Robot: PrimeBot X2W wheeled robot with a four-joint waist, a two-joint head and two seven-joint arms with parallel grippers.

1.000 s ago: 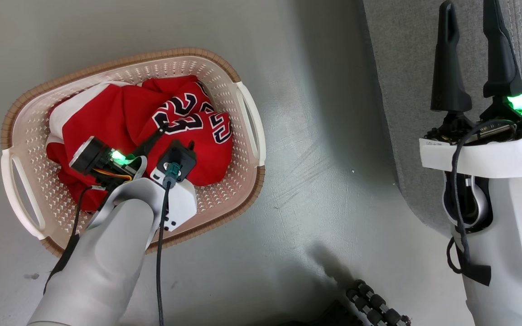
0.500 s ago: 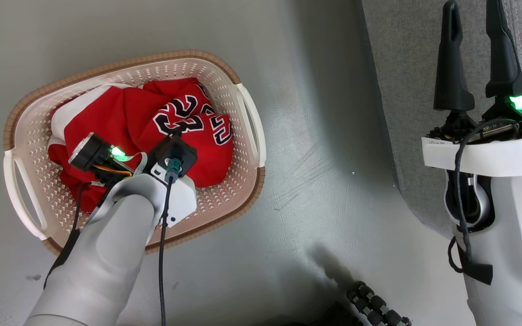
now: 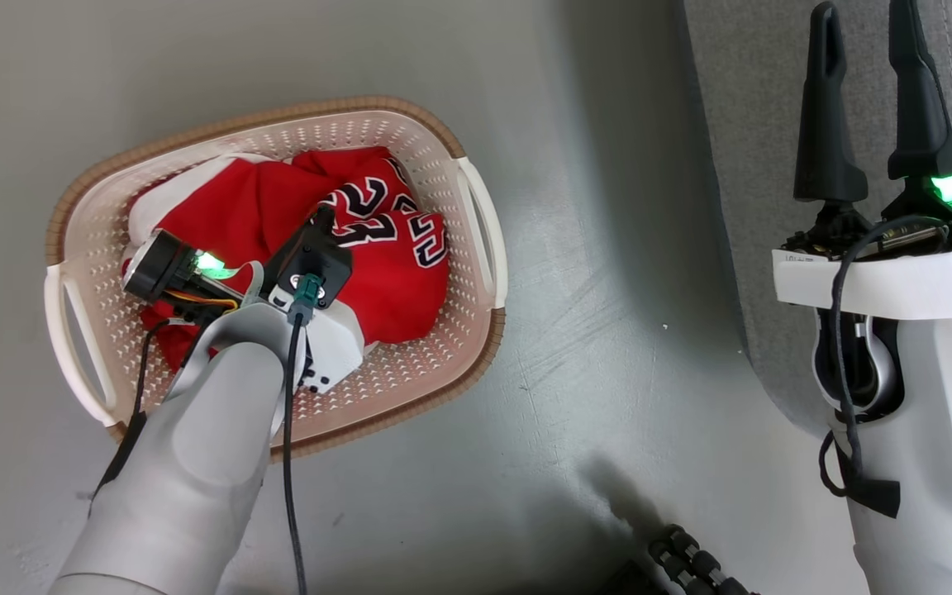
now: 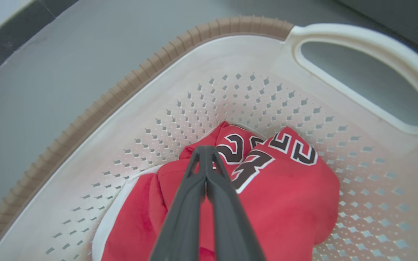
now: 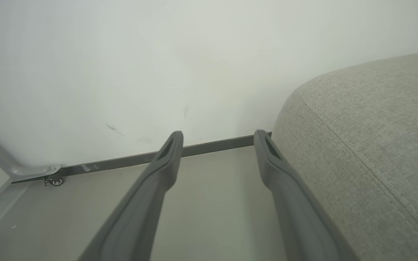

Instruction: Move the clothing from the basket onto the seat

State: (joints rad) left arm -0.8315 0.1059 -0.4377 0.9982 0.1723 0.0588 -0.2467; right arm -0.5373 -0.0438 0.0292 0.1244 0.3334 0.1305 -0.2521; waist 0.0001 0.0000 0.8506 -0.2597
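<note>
The head camera sits high and looks almost straight down at the floor (image 3: 608, 248). It is far enough back to take in the whole basket (image 3: 278, 111) at left, a strip of seat (image 3: 757, 124) at upper right, and both arms.

The left wrist camera is far nearer. It looks along the left end effector (image 4: 204, 150) into the basket (image 4: 194, 36). With the head view it shares the clothing (image 4: 285, 188) (image 3: 278, 198), the perforated wall and one handle.

The right wrist camera looks nearly level along the right end effector (image 5: 218, 136) toward a wall (image 5: 158, 54). With the head view it shares the floor (image 5: 212, 203) and the seat's edge (image 5: 376, 145).
</note>
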